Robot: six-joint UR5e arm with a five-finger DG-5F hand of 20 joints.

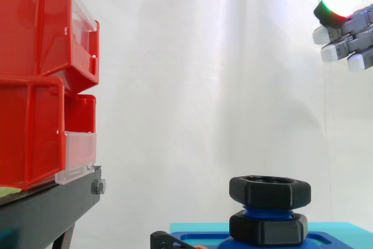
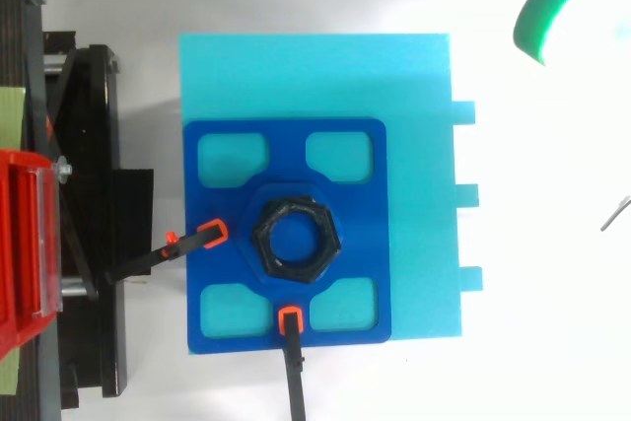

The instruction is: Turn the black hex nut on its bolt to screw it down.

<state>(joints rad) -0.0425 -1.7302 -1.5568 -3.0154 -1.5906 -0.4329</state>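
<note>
Black, likely rigid and light, the top hex nut (image 1: 269,192) is offering flat sides for pinching; the robot hand (image 1: 352,40) is hovering unclenched, empty.

Black hex nuts: two, an upper nut (image 1: 269,191) and a lower nut (image 1: 268,228), on one blue bolt (image 1: 267,210). Clamps: two, a left clamp (image 2: 158,256) and a front clamp (image 2: 294,372); one blue plate (image 2: 227,204) with four cut-outs. Red bins: two stacked, upper bin (image 1: 35,27) and lower bin (image 1: 29,132); one hand (image 1: 349,44).

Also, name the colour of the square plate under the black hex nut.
Dark blue square plate, best seen in the top view.
</note>
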